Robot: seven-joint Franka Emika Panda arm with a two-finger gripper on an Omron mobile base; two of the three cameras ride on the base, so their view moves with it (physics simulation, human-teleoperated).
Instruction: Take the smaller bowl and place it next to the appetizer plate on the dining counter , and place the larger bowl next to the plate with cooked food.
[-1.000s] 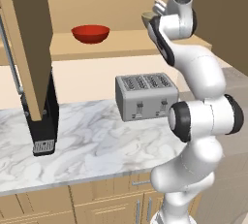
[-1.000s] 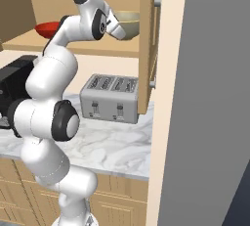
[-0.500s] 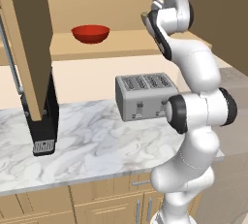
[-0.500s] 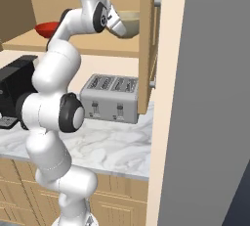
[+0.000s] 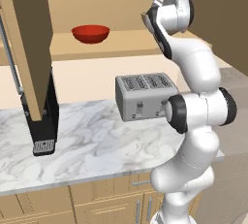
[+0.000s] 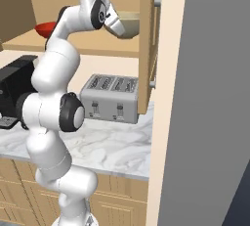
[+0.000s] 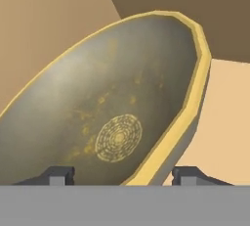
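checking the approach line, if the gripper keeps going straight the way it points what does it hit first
Most likely the larger bowl. In the hand view its yellow rim runs down between the two fingers of the gripper, one finger over the speckled inside, one outside the wall. Depth is unclear, so contact may be the rim or the inner wall.

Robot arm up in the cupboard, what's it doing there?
The white robot arm is reaching up to the wooden cupboard shelf, with its claw set around the yellow rim of the big deep olive-tan bowl, one finger inside and one outside. It looks about to grab that bowl. The small shiny red bowl sits alone on the same shelf. Below, a silver toaster stands on the marble counter.
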